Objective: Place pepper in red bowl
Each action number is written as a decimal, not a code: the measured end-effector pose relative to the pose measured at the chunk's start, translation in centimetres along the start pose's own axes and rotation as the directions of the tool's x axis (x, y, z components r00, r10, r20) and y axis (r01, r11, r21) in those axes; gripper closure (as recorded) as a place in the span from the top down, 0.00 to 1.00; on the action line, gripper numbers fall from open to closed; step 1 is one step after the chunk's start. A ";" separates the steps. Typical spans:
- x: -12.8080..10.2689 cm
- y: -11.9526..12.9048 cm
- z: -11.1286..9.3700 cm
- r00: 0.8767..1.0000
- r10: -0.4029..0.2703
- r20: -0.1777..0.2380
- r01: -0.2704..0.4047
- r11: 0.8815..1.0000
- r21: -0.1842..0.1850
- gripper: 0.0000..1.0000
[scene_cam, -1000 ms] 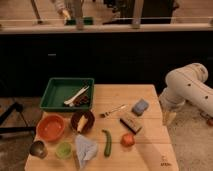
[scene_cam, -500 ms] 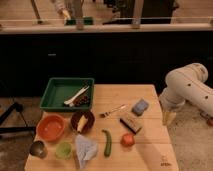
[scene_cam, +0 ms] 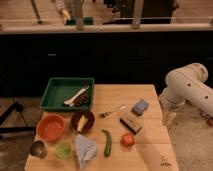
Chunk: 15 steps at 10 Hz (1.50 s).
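Note:
The pepper [scene_cam: 106, 142] is a slender dark green chili lying on the wooden table [scene_cam: 150, 100] near its front edge, between a pale cloth and a red-orange fruit. The red bowl [scene_cam: 51, 127] is a round orange-red bowl at the table's front left, with nothing in it. My gripper [scene_cam: 168, 119] hangs from the white arm [scene_cam: 187, 87] off the table's right edge, far from the pepper and pointing down.
A green tray [scene_cam: 50, 97] with utensils stands at the back left. A dark bowl [scene_cam: 82, 121] with a yellow item sits beside the red bowl. A fork [scene_cam: 113, 110], blue sponge [scene_cam: 140, 106], brush [scene_cam: 131, 121], red-orange fruit [scene_cam: 128, 140], pale cloth [scene_cam: 86, 148], green cup [scene_cam: 63, 149] and metal cup [scene_cam: 38, 148] lie around.

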<state>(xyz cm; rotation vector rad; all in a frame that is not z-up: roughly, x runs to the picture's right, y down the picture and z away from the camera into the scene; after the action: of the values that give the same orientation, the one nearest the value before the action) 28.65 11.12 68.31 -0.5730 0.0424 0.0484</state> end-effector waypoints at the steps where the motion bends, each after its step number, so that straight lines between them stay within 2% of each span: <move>1: 0.0 0.0 0.0 1.000 0.000 0.000 0.000 1.000 0.000 0.80; 2: 0.0 0.0 0.0 1.000 -0.008 0.001 0.008 1.000 -0.001 0.80; 4: -0.8 0.6 -0.2 0.996 -0.087 0.017 0.087 0.996 0.024 0.80; 5: -1.6 1.2 -0.3 0.984 -0.178 0.026 0.177 0.983 0.046 0.80; 6: -2.7 2.0 -0.4 0.954 -0.299 0.032 0.296 0.952 0.075 0.80; 7: -4.0 2.6 -0.5 0.916 -0.399 0.036 0.394 0.914 0.100 0.80; 8: -5.4 3.5 -0.5 0.866 -0.499 0.038 0.491 0.862 0.127 0.80; 10: -8.6 4.9 -0.4 0.779 -0.627 0.014 0.618 0.771 0.157 0.80; 11: -10.3 5.5 -0.3 0.736 -0.677 -0.006 0.669 0.726 0.160 0.80; 12: -11.6 6.2 -0.1 0.697 -0.717 -0.024 0.711 0.686 0.157 0.80; 13: -13.3 7.1 0.3 0.639 -0.767 -0.051 0.765 0.628 0.144 0.80; 14: -14.6 7.8 0.9 0.592 -0.803 -0.069 0.804 0.581 0.129 0.80; 15: -15.5 8.3 1.5 0.556 -0.827 -0.080 0.830 0.546 0.114 0.80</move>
<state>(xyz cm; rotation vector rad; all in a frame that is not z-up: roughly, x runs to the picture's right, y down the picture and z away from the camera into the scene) 12.76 18.34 65.95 -0.4010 -0.2193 -0.9078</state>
